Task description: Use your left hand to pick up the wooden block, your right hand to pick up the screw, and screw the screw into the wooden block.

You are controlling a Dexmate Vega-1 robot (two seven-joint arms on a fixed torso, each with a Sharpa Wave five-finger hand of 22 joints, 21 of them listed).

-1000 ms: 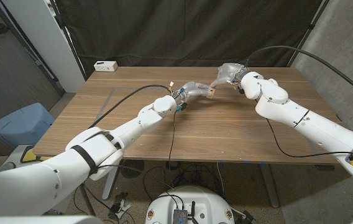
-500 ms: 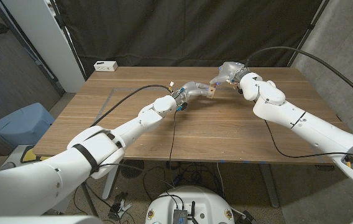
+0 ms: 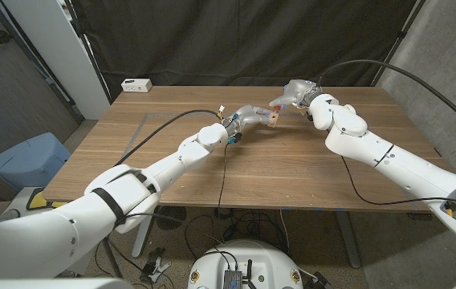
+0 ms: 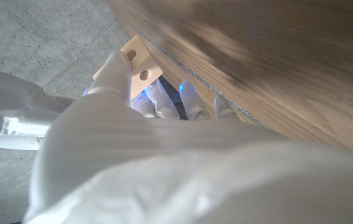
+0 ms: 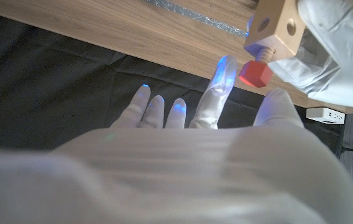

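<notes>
Left to right. The left hand (image 3: 250,115) grips the wooden block (image 3: 273,119) and holds it in the air above the far middle of the tabletop (image 3: 292,172). In the left wrist view the block (image 4: 136,61) is pinched by its end, with two drilled holes showing on its pale face. The block appears light, rigid and smooth-sided; a hold across its flat faces, away from the holes, looks the surest.

The screw (image 5: 255,70), with a red hexagonal head and a threaded shank, stands with its shank entered in one face of the block (image 5: 276,28), so the threading seems to be under way. The screw looks small, hard and light; its flat-sided head is the natural place to take it. The right hand (image 3: 296,91) is close beside the block; in the right wrist view its fingers (image 5: 220,93) are spread and lie just beside the red head, with no grasp visible, so it reads as released.

The tabletop is brown wood with a matt grain. A white socket strip (image 3: 136,84) sits at its far left corner. Black curtains hang behind; a blue bin (image 3: 27,160) stands on the floor at left.
</notes>
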